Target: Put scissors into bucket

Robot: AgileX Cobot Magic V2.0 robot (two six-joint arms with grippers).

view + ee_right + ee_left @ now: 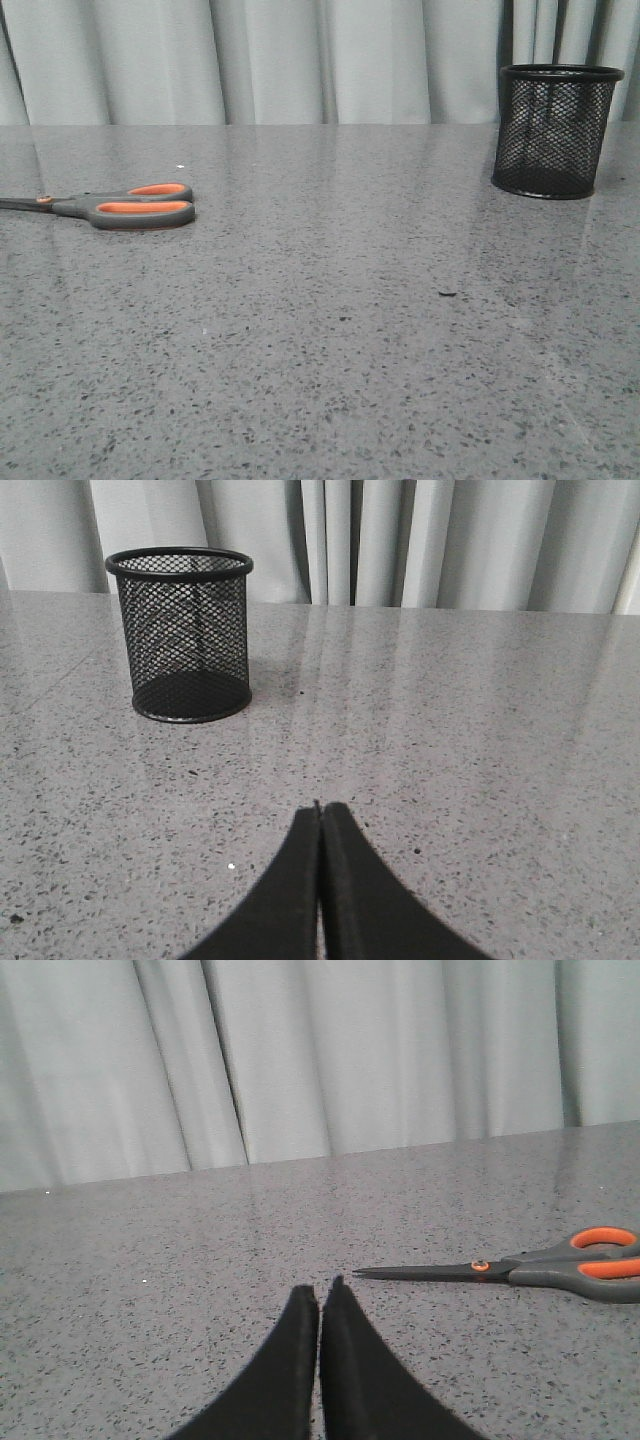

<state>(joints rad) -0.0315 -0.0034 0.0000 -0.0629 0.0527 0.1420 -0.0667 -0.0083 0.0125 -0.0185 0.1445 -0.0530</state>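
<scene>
The scissors [130, 207] lie flat on the grey table at the far left, handles with orange linings toward the middle, blades running off the left edge. In the left wrist view the scissors [520, 1270] lie closed ahead of my left gripper [320, 1288], which is shut and empty. The black mesh bucket [555, 130] stands upright at the back right. In the right wrist view the bucket [188, 632] stands some way ahead of my right gripper [320, 808], which is shut and empty. Neither gripper shows in the front view.
The grey speckled table [340, 330] runs back to a pale pleated curtain [300, 60]. Nothing else stands between the scissors and the bucket.
</scene>
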